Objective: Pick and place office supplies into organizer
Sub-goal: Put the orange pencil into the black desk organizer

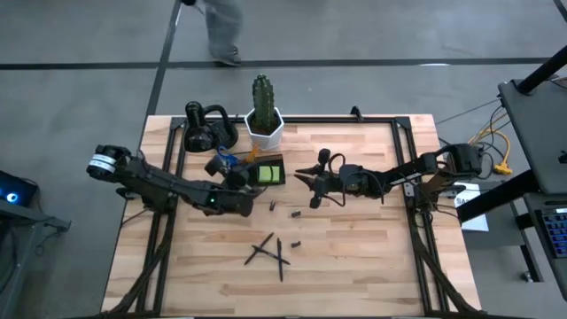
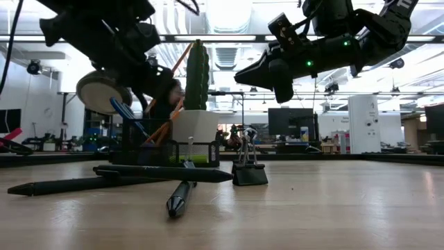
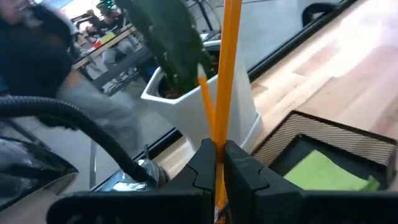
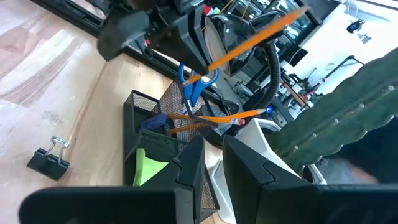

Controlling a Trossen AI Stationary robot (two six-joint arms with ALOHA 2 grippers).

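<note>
We see the left gripper (image 3: 219,163) closed on a thin orange pencil (image 3: 228,68), its two dark, blocky fingers pressed flat against the smooth shaft, which rises straight out from between them. In the high view this gripper (image 1: 232,180) hangs over the left side of the organizer (image 1: 262,171), a small dark box of fine wire mesh with compartments, standing toward the far edge of the table (image 1: 372,266) just in front of the cactus pot (image 1: 265,129). Inside the organizer lies a flat lime-green sticky-note pad (image 4: 148,165), and blue-handled scissors (image 4: 194,88) and more orange pencils (image 4: 214,117) lean out of a neighbouring compartment. The pot is white, hexagonal and smooth, holding a ribbed green cactus (image 1: 262,95); left of it, by the far edge, sits a black rounded looped gadget (image 1: 207,128). The right gripper (image 1: 309,180) hovers just right of the organizer with its fingers slightly parted and nothing between them. Nearer the table's middle, on the pale wood planks, black pens (image 1: 269,253) lie crossed over one another, with a few tiny dark bits (image 1: 293,242) around them. In the low view a black binder clip (image 2: 248,171) with wire handles stands upright beside the pens.
</note>
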